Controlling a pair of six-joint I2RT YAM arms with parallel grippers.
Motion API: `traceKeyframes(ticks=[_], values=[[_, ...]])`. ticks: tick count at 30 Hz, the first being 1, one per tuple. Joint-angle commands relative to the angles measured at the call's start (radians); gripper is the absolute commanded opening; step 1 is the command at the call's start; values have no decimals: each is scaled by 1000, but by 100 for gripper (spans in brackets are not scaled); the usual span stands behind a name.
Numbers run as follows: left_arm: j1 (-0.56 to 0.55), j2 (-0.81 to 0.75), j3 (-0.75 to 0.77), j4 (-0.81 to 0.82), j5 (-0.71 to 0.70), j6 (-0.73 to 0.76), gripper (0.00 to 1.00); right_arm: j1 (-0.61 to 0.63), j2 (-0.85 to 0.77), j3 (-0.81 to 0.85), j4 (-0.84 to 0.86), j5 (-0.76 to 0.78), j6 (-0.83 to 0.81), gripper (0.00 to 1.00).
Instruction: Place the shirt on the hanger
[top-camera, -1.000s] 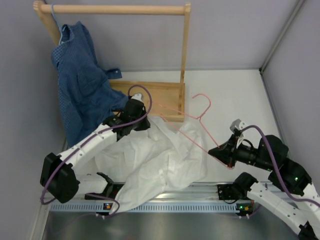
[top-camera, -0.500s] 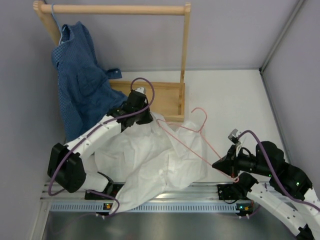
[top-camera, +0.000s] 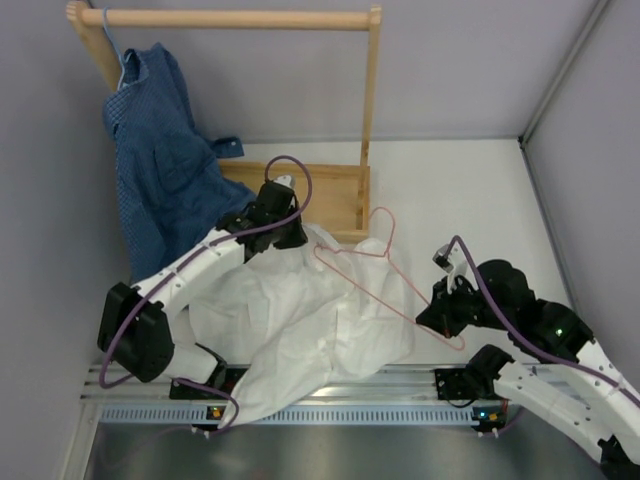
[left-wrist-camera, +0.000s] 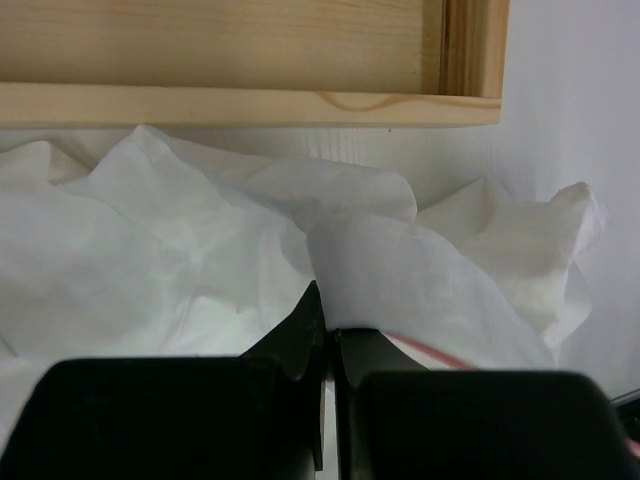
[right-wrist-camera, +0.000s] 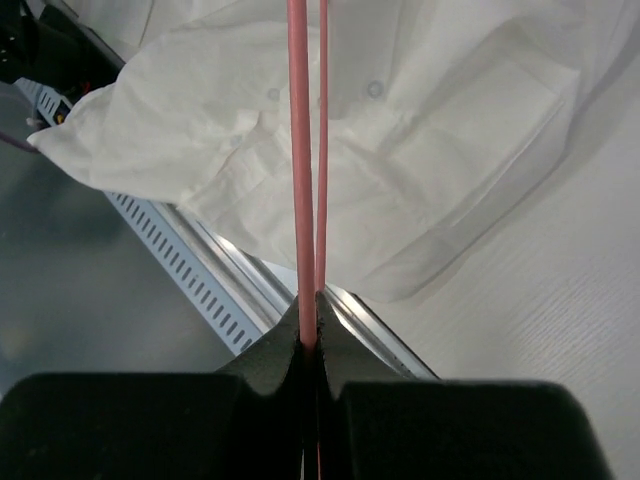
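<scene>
left fingers (left-wrist-camera: 296, 340) pinching the shirt (left-wrist-camera: 370, 270), beside the wooden tray (left-wrist-camera: 250, 103); right fingers (right-wrist-camera: 275, 360) clamped on hanger (right-wrist-camera: 298, 150)

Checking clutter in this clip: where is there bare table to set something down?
Bare table lies at far right, bordered by the wooden rack base, the right wall and the right gripper holding the hanger. Left and centre are crowded: the shirt, the left gripper pinching it, the blue shirt.

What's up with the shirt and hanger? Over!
Left end effector shut on wrinkled white fabric shirt. Right end effector shut on thin pink wire hanger. Hanger across shirt, not on yet. Wooden rack base close behind.
</scene>
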Motion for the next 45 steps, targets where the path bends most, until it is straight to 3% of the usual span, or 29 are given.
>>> traceKeyframes(ticks=[1, 7, 12, 17, 21, 26, 28, 29, 32, 33, 36, 40, 45], values=[[4, -50, -22, 11, 27, 21, 0, -8, 39, 34, 116, 98, 26, 0], [2, -73, -43, 12, 160, 29, 0, 6, 183, 57, 233, 52, -4, 0], [-15, -128, -9, -3, 261, 137, 0, 7, 314, 76, 333, -222, -102, 0], [-47, -237, 12, -106, 265, 275, 0, 7, 325, 75, 383, -359, -199, 0], [-91, -335, 11, -153, 295, 316, 0, 6, 369, 98, 439, -347, -260, 0], [-148, -418, 53, -179, 323, 293, 0, 7, 441, 74, 676, -343, -167, 0], [-194, -409, 96, -210, 294, 279, 0, 15, 452, 60, 774, -372, -113, 0], [-212, -394, 128, -234, 207, 255, 0, 25, 458, 47, 858, -373, -106, 0], [-318, -320, 286, -371, 66, 234, 0, 96, 467, 58, 910, -373, -165, 0], [-362, -291, 352, -426, -44, 231, 0, 111, 470, 54, 920, -376, -187, 0], [-375, -250, 431, -507, -152, 222, 0, 113, 455, 9, 995, -367, -179, 0], [-381, -227, 466, -554, -217, 207, 0, 119, 415, -92, 1140, -302, -90, 0], [-435, -201, 515, -551, -191, 216, 0, 159, 345, -193, 1345, -174, 5, 0]])
